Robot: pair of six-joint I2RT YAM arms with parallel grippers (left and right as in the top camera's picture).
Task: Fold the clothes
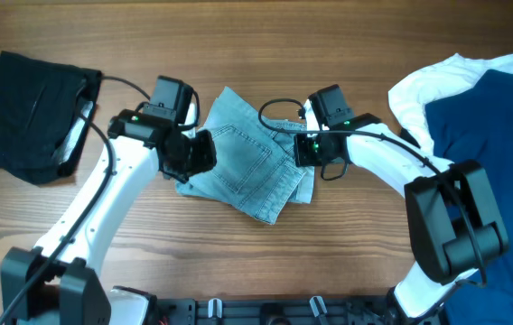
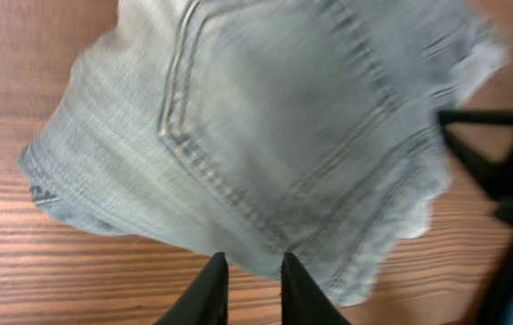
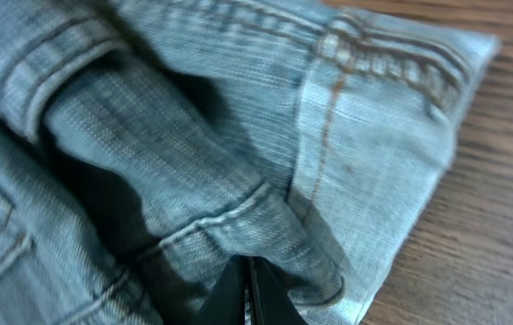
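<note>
Looking down on the wooden table (image 1: 329, 253): faded denim shorts (image 1: 247, 171) dead centre, bunched into a loose fold, patch pocket up, ragged edge toward the front. Moving above the shorts' left side, left gripper (image 2: 250, 271), fingers a thin slot apart well above the cloth, gripping nothing. Tucked against the right side, right gripper (image 3: 249, 291), clenched tight beneath a stitched fold, any pinch of denim not clear. Lying well apart: black garment (image 1: 26, 104) far left, navy garment (image 1: 496, 117) over white garment (image 1: 419, 86) far right.
</note>
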